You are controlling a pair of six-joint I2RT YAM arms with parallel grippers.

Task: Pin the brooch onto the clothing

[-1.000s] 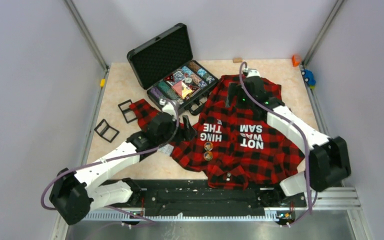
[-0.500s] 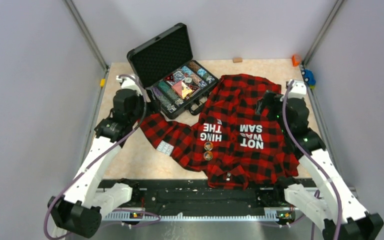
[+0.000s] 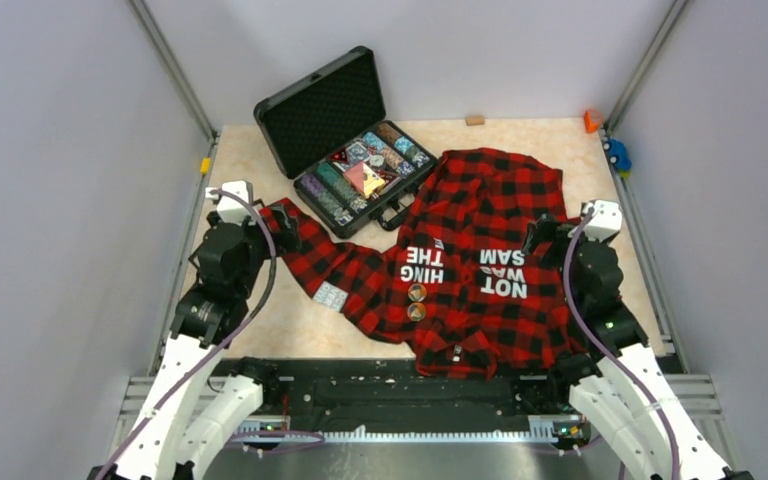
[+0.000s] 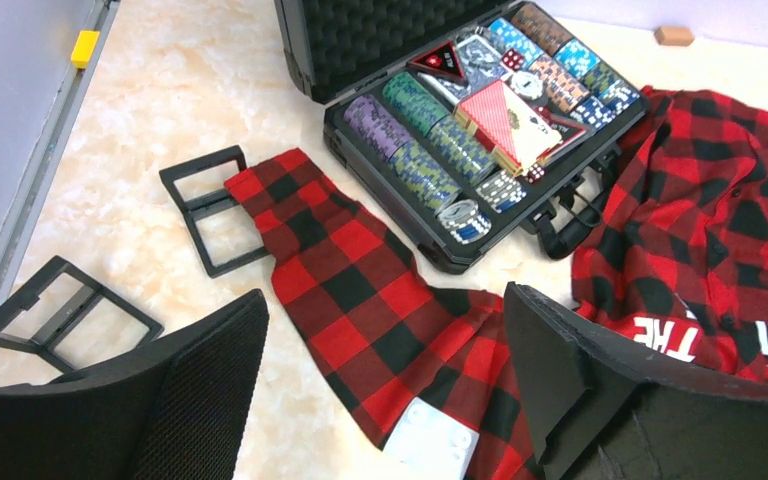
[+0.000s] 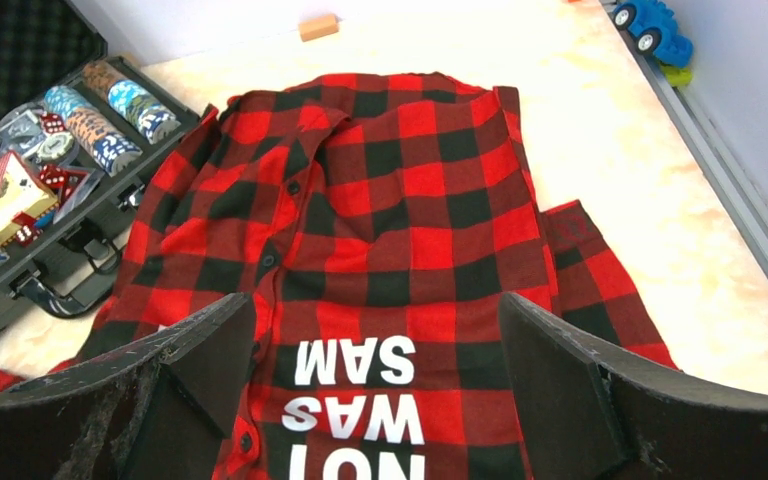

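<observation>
Beneath the shirt sleeve (image 4: 335, 250) a black frame (image 4: 200, 206) lies partly hidden; left fingers (image 4: 200, 380) and right fingers (image 5: 580, 400) spread wide, empty.

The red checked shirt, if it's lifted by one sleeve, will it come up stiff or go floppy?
Probably floppy: the shirt lies in soft folds and wrinkles, so it would likely drape and trail behind. The sleeve bends and creases along the table, so pushing would probably bunch it up rather than slide it whole.

Far left: open black case (image 3: 325, 105) filled with poker chips (image 4: 430, 150) and playing cards (image 4: 510, 120). Nearer and further left, two black frames (image 4: 200, 166). Wooden block (image 3: 475, 119) at far edge; blue toy car (image 5: 652, 28) far right.
</observation>
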